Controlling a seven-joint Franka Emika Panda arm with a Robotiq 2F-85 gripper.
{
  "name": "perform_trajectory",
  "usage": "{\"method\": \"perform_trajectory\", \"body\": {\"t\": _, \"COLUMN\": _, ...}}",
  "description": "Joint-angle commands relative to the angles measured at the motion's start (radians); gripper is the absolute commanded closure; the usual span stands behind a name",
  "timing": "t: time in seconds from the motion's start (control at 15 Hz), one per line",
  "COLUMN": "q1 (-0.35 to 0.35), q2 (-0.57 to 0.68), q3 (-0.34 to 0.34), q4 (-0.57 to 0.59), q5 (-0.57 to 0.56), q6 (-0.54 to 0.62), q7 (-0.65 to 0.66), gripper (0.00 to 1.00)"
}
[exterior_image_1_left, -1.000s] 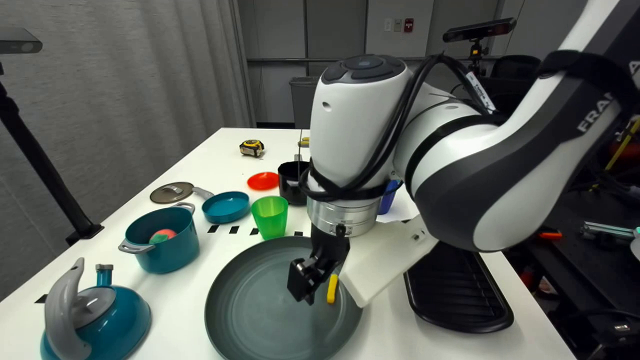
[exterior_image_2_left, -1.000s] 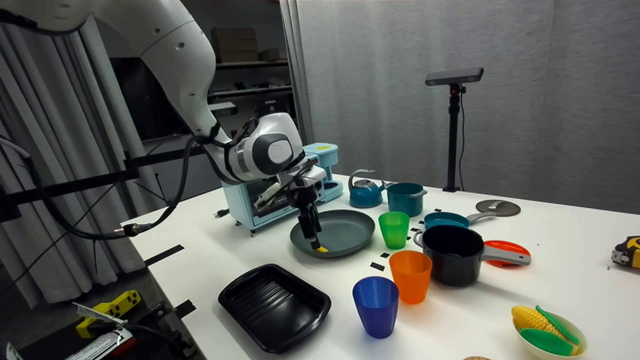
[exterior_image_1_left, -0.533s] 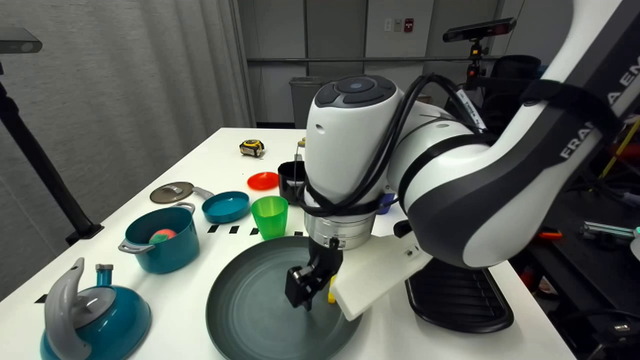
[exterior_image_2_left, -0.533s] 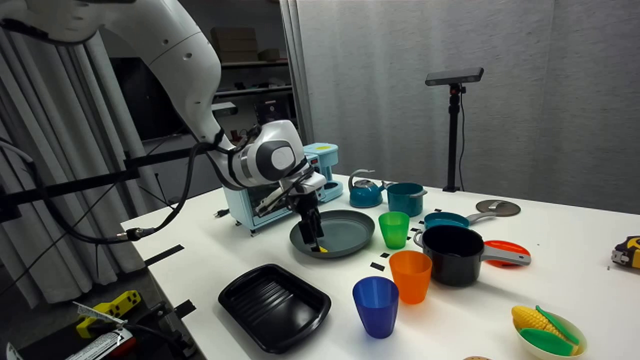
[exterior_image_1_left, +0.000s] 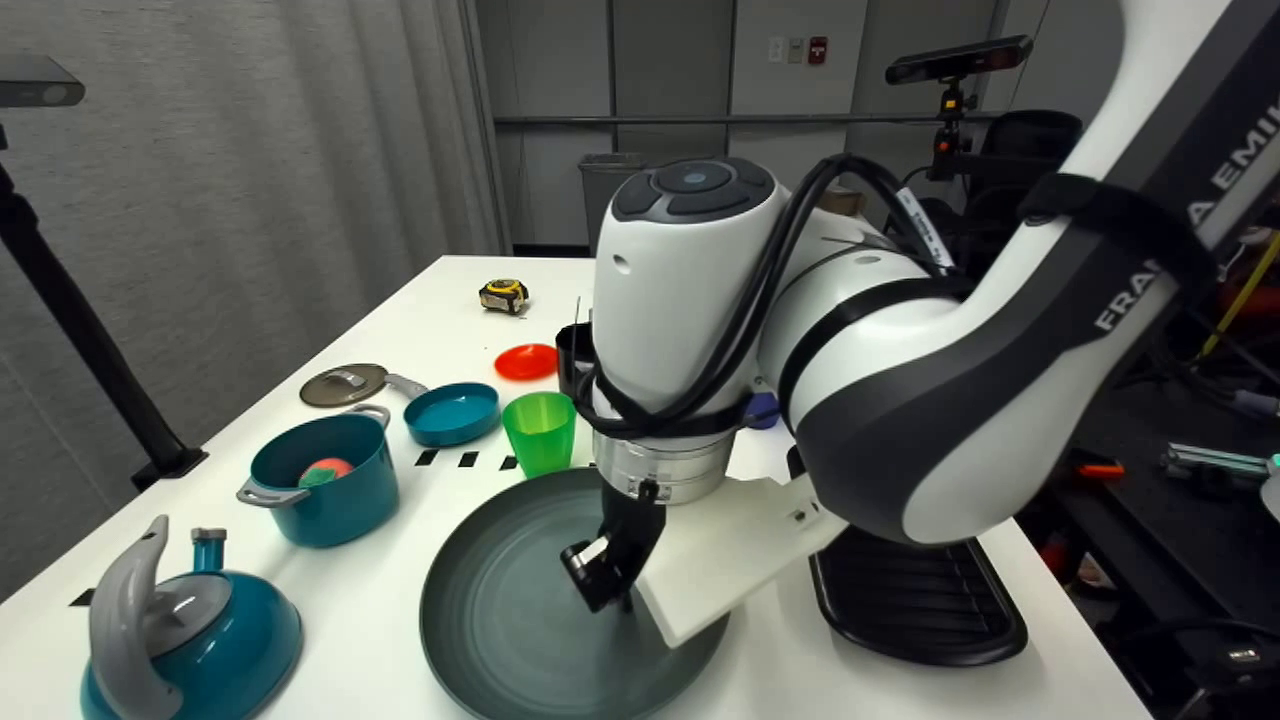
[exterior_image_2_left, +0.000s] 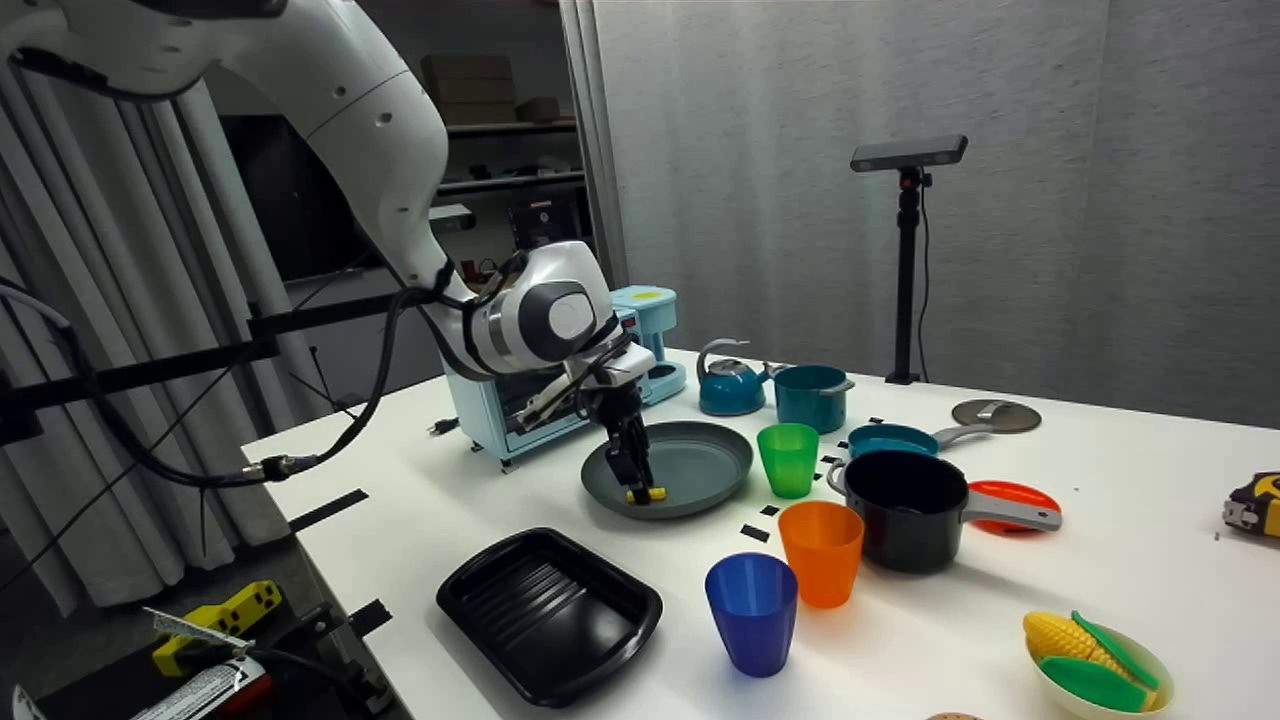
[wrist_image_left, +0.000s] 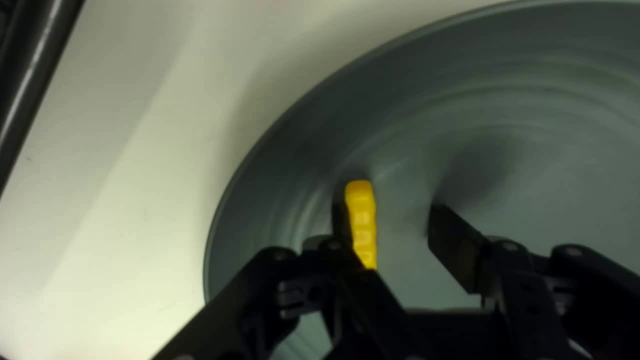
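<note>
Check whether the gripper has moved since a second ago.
Yes: in an exterior view, the gripper has shifted slightly downward, while the green cup has stayed in place.

Toy piece (wrist_image_left: 362, 220) — in dish (exterior_image_2_left: 702, 466)

Pale letters "FRAN" and "A EMI" on the robot arm (exterior_image_1_left: 960, 385) in an exterior view, interrupted by a black strap (exterior_image_1_left: 1120, 225), white tag (exterior_image_1_left: 925, 228) on black cables (exterior_image_1_left: 850, 168), its print too small to read

Gray curtains (exterior_image_1_left: 290, 170) (pleated) hang beyond the table (exterior_image_1_left: 430, 325).
</note>
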Motion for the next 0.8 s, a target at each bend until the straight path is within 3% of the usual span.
{"method": "perform_trajectory", "body": {"t": 0.0, "q1": 0.010, "q2": 0.021, "q3": -0.015, "q4": 0.029, "q5": 0.004, "q6": -0.021, "q7": 0.028, "gripper": 0.86}}
{"method": "perform_trajectory", "body": {"t": 0.13, "q1": 0.010, "q2": 0.023, "q3": -0.019, "q4": 0.036, "q5": 0.003, "q6": -0.024, "q7": 0.035, "gripper": 0.99}}
{"method": "perform_trajectory", "body": {"t": 0.73, "q1": -0.006, "q2": -0.001, "q3": -0.057, "q4": 0.102, "q5": -0.020, "q6": -0.099, "q7": 0.030, "gripper": 0.96}}
